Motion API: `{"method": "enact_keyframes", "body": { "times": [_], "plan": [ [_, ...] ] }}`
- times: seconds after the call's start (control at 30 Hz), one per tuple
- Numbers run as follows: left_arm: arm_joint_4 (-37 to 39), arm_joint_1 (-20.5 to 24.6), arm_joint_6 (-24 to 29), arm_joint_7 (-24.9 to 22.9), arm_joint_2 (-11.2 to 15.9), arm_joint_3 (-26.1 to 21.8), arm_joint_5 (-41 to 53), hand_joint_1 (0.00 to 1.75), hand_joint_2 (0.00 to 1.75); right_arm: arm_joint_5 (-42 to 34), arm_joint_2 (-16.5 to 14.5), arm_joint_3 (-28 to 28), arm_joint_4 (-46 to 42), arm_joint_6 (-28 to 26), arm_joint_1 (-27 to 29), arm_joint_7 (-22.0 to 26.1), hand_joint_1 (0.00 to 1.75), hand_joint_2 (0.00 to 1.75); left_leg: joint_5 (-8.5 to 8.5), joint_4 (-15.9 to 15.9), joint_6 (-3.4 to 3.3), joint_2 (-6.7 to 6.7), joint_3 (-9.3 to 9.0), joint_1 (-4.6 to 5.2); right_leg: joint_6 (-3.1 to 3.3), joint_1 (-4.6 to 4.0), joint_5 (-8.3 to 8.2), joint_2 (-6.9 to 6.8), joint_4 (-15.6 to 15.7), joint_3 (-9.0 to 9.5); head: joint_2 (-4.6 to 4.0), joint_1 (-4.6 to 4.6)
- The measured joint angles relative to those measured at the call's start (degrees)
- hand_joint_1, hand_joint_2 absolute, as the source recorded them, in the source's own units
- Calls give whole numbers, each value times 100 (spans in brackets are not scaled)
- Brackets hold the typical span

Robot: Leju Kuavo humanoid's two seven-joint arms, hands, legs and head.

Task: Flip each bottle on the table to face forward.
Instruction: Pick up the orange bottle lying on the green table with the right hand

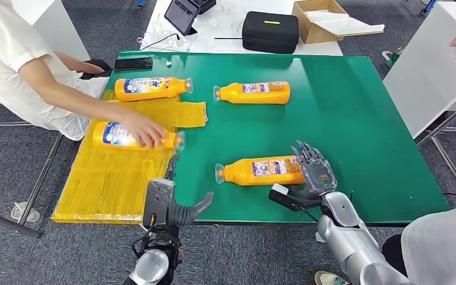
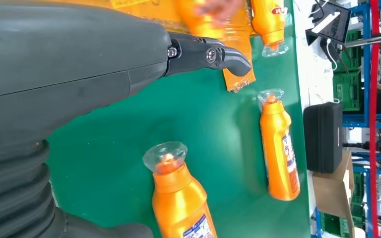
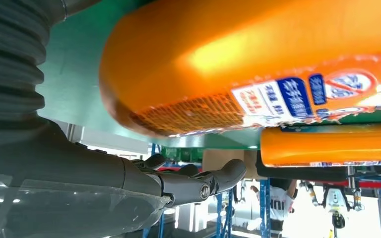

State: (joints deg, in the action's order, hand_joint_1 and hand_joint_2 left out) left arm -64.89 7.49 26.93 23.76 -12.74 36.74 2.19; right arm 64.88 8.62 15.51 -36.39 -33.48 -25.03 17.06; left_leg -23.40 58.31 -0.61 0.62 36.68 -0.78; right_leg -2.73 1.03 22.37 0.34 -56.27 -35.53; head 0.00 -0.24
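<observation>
Right hand (image 1: pixel 314 172) spread at base of nearest bottle (image 1: pixel 261 170), not gripping; left hand (image 1: pixel 169 202) spread, empty; looks early, 4 bottles lying flat

four bottles are lying on their sides on the table (image 1: pixel 362 119). the near bottle (image 1: pixel 261 170) is lying toward the front edge, with the right hand (image 1: pixel 314 172) just beside its base. the far bottle (image 1: pixel 254 92) is lying behind it. two more are lying at the left on a mat (image 1: pixel 113 178): the back-left bottle (image 1: pixel 151 88) at its far edge, and the front-left bottle (image 1: pixel 116 135) under a person's hand (image 1: pixel 145 129). the left hand (image 1: pixel 175 205) is sitting at the table's front edge, beside the mat. a case (image 1: pixel 270 31) and a box (image 1: pixel 323 21) are resting behind the table.
</observation>
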Motion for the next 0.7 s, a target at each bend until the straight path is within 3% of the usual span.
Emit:
{"method": "enact_keyframes", "body": {
  "times": [0.37,0.7],
  "plan": [
    [60,45,-75,7,-2,73,28,0,175,13,-161,197,189,284,-114,85,0,175,0,0,0,-3,-4,0,0,0,0,1,0,1,1,-1],
    [98,92,-155,24,-7,111,30,0,175,-45,-206,339,634,1167,-598,-462,0,175,1,0,1,-11,-35,0,1,0,-4,2,2,24,0,-2]
  ]
}}
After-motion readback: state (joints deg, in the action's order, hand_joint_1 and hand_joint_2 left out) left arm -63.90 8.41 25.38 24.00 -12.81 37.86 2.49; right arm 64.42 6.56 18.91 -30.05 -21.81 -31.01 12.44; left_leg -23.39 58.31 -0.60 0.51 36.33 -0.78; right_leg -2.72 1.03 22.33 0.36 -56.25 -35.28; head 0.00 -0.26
